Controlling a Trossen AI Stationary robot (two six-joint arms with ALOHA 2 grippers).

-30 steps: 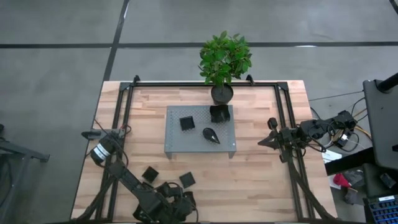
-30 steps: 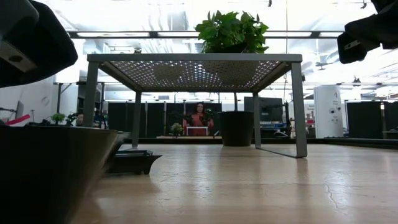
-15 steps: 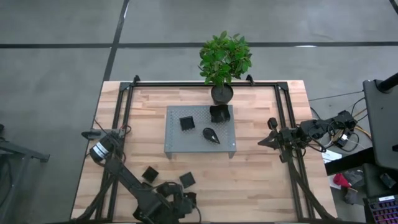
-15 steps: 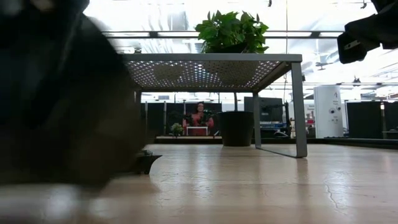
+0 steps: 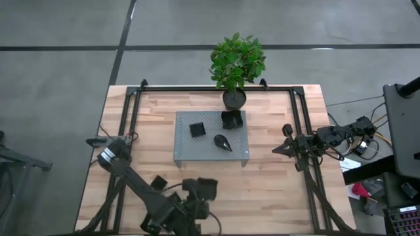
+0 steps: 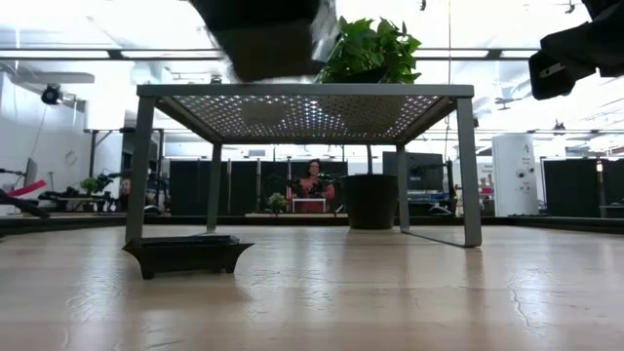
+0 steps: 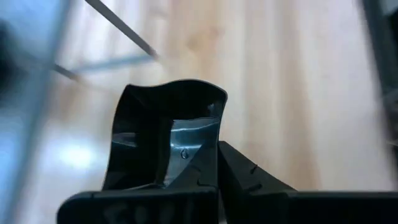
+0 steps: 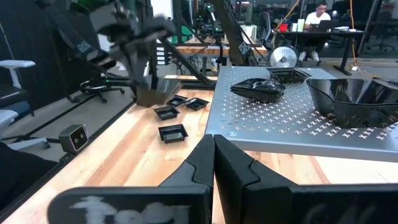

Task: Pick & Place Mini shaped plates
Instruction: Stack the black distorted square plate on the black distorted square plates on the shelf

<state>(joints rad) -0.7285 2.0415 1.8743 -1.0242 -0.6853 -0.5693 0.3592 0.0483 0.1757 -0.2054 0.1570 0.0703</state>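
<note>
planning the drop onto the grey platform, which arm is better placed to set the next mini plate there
Left. The left gripper is shut on a mini plate, raised above the table near the grey perforated platform. The right gripper is shut, empty, at the table's right edge.

In the high view the perforated platform (image 5: pixel 211 138) is sitting at the frame's centre, carrying three mini plates (image 5: pixel 197 130) (one at its upper edge). The plant pot (image 5: pixel 234 98) is standing just above it. The left gripper (image 5: pixel 200 190) is hanging lower centre, gripping a plate (image 5: pixel 205 187); another plate (image 5: pixel 159 182) is lying to its left
</note>
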